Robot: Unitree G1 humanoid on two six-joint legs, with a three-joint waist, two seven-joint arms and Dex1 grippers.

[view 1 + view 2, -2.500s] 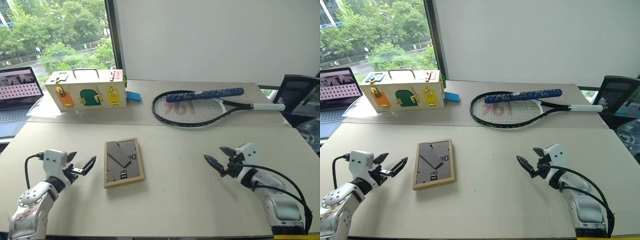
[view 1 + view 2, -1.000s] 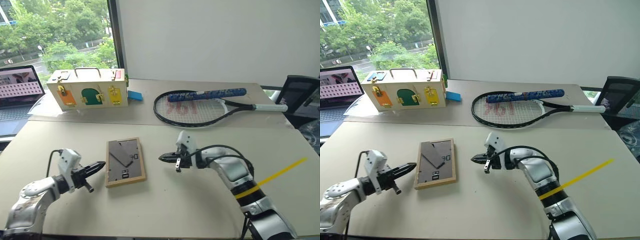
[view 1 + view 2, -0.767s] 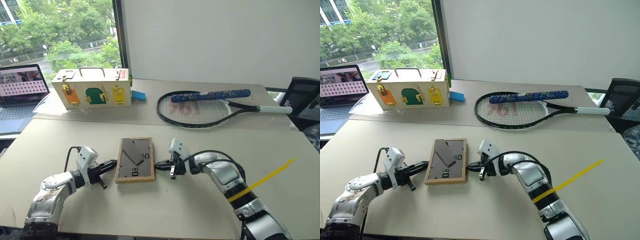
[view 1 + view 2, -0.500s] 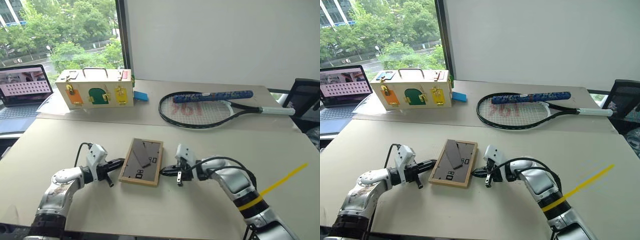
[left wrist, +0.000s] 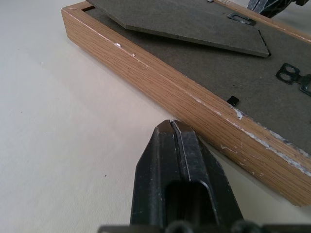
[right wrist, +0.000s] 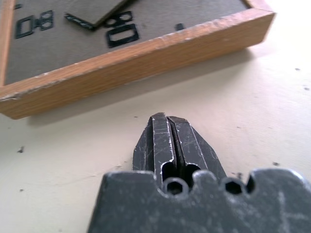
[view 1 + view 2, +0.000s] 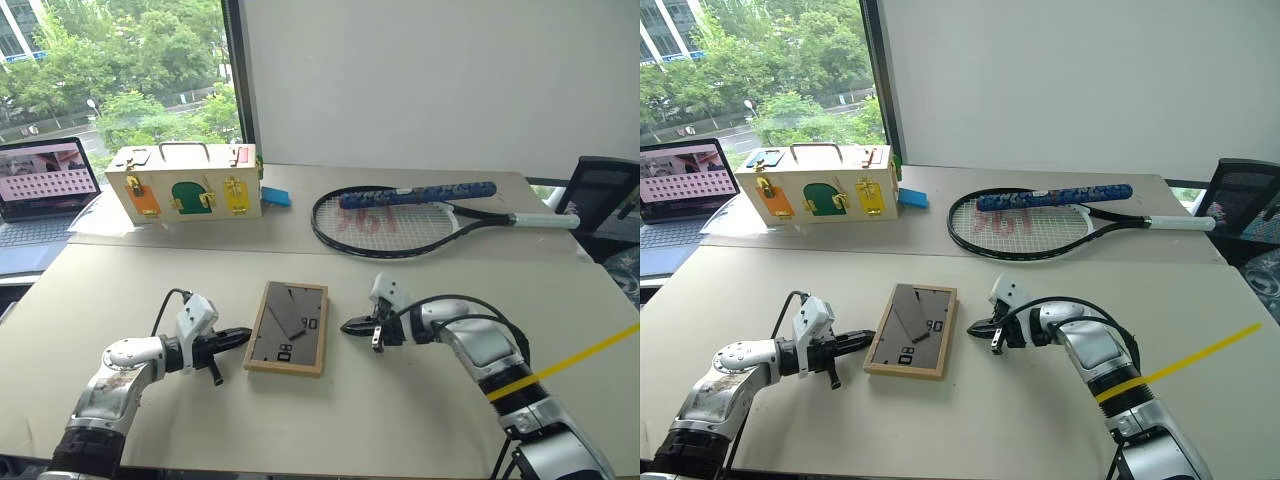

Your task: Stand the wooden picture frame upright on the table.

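Observation:
The wooden picture frame [image 7: 289,327] lies flat on the table [image 7: 400,425], dark grey back and stand leg facing up. It is slightly skewed. My left gripper [image 7: 246,334] is shut, and its tip is right at the frame's left edge. The left wrist view shows the shut fingertips [image 5: 172,125] just short of the frame's wooden side [image 5: 194,99]. My right gripper [image 7: 346,325] is shut too, a small gap away from the frame's right edge. In the right wrist view its fingertips [image 6: 165,117] point at the wooden side [image 6: 136,56].
A wooden box [image 7: 185,185] with coloured latches stands at the back left, with a small blue object [image 7: 277,197] beside it. A tennis racket [image 7: 400,212] lies at the back right. A laptop [image 7: 45,185] is at the far left and a black chair [image 7: 600,195] at the far right.
Both shut grippers closed in on the frame from either side and it turned a little clockwise. The right gripper has since drawn back to the right, leaving a gap.

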